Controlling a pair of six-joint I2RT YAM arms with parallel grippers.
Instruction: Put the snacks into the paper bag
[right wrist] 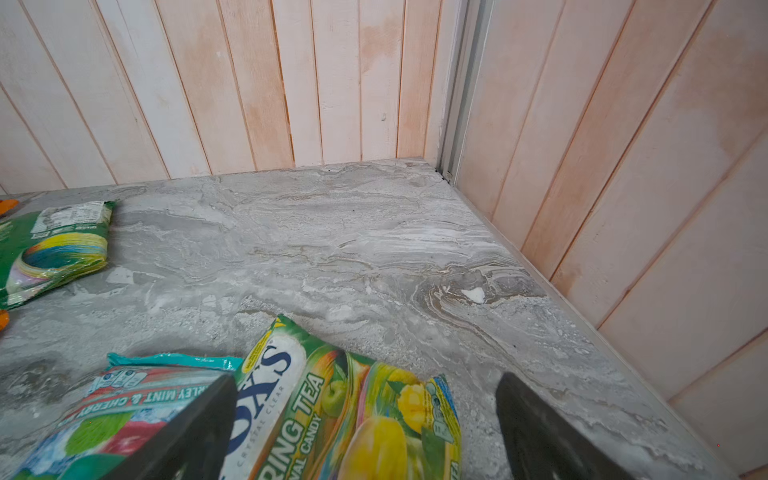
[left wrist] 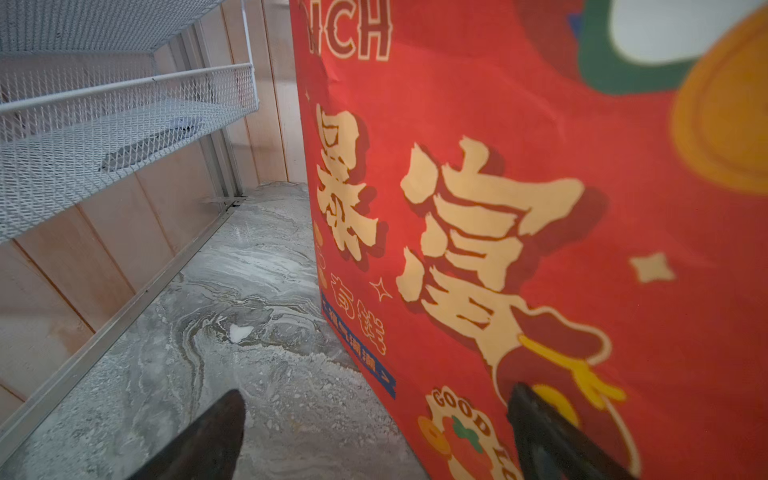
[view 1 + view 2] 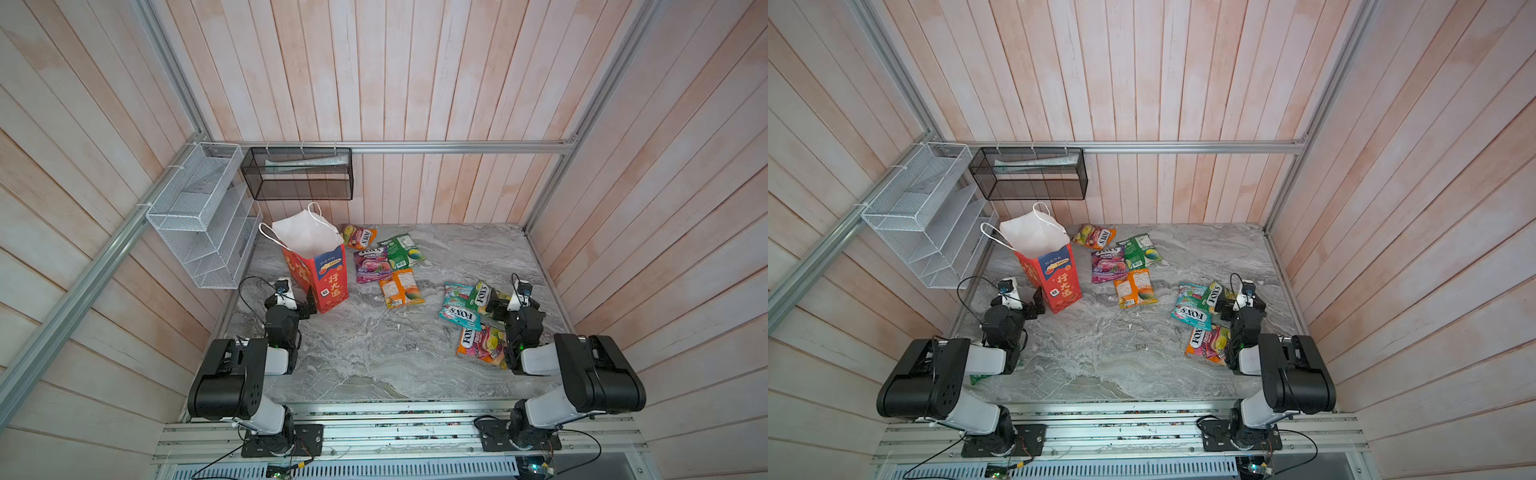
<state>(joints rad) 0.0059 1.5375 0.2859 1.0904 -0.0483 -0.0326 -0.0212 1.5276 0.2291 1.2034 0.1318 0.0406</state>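
The red paper bag point(image 3: 328, 274) point(image 3: 1059, 276) stands open at the back left, its white inside showing. Several snacks lie flat on the table: orange-purple point(image 3: 359, 236), green point(image 3: 405, 251), purple point(image 3: 372, 265) and orange point(image 3: 401, 288) packets beside the bag, and teal point(image 3: 459, 309), green FOX'S point(image 3: 481, 296) and orange FOX'S point(image 3: 478, 343) packets on the right. My left gripper point(image 3: 311, 305) point(image 2: 376, 392) is open low against the bag's side point(image 2: 540, 228). My right gripper point(image 3: 496, 305) point(image 1: 365, 378) is open just above the green FOX'S packet point(image 1: 316, 415), which lies partly on the teal packet point(image 1: 124, 403).
A white wire rack point(image 3: 199, 220) hangs on the left wall near the bag. A black mesh basket point(image 3: 297, 174) hangs on the back wall above it. Wooden walls close in the grey marble table point(image 3: 374, 353) on three sides.
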